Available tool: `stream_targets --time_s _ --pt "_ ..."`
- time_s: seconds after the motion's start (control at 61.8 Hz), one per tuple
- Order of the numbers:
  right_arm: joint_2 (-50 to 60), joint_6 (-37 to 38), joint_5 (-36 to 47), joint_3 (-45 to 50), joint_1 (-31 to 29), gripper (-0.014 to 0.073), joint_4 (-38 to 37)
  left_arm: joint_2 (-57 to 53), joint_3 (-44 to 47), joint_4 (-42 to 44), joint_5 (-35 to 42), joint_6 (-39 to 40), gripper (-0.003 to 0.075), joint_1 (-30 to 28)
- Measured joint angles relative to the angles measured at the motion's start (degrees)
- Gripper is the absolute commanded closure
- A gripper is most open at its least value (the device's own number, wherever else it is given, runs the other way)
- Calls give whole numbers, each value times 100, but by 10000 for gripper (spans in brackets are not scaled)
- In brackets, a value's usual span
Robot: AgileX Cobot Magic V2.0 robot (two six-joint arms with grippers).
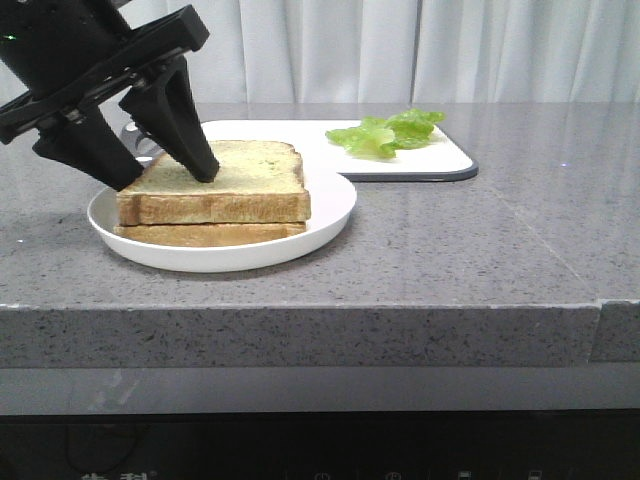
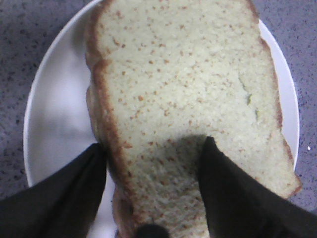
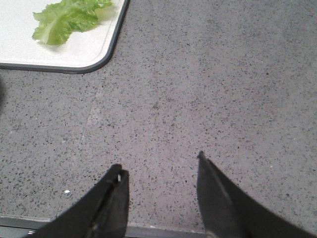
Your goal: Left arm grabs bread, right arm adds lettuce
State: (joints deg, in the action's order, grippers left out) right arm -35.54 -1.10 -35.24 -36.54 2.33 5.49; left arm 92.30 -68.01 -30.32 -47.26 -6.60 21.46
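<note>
The left arm's gripper point(image 1: 165, 172) is down at the left end of the bread point(image 1: 215, 182), its two black tapering fingers spread wide and astride the slice's crust edge: one fingertip point(image 1: 203, 168) presses on the pale speckled top face, the other point(image 1: 120, 178) sits outside the crust, low beside the slice and over the plate. The left wrist view shows the same straddle, with one finger point(image 2: 233, 198) lying on the crumb and the other point(image 2: 64, 198) off the crust over the white plate point(image 2: 54, 114); the jaws are parted, not clamped on anything. The bread lies flat on a thinner similar slice point(image 1: 210, 234), the two stacked on the round white plate, which rests on the grey speckled countertop point(image 1: 450, 250). Behind and to the right of the plate lies a white cutting board point(image 1: 440, 158) with a dark rim, and the lettuce point(image 1: 388, 132) lies on it, well apart from the bread, ruffled and bright green. The right arm's gripper point(image 3: 161, 186) shows only in its own wrist view: two black fingers standing apart over bare countertop with nothing between them, the lettuce point(image 3: 67, 19) on the board corner point(image 3: 106, 47) some way off.
</note>
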Motion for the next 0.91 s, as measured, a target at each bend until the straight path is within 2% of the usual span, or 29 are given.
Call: stream_targets --time_s 0.194,0.307,0.631,0.906 --pt "0 0 0 0 0 240 0 0 0 -21 0 0 649 0" --pt "0 0 0 0 0 240 0 0 -12 -26 15 0 742 0" --pt "-35 0 -41 -71 0 240 107 -271 -12 19 27 -70 741 0" --pt "-733 -32 -554 -854 0 240 357 -1532 -12 388 -59 -113 741 0"
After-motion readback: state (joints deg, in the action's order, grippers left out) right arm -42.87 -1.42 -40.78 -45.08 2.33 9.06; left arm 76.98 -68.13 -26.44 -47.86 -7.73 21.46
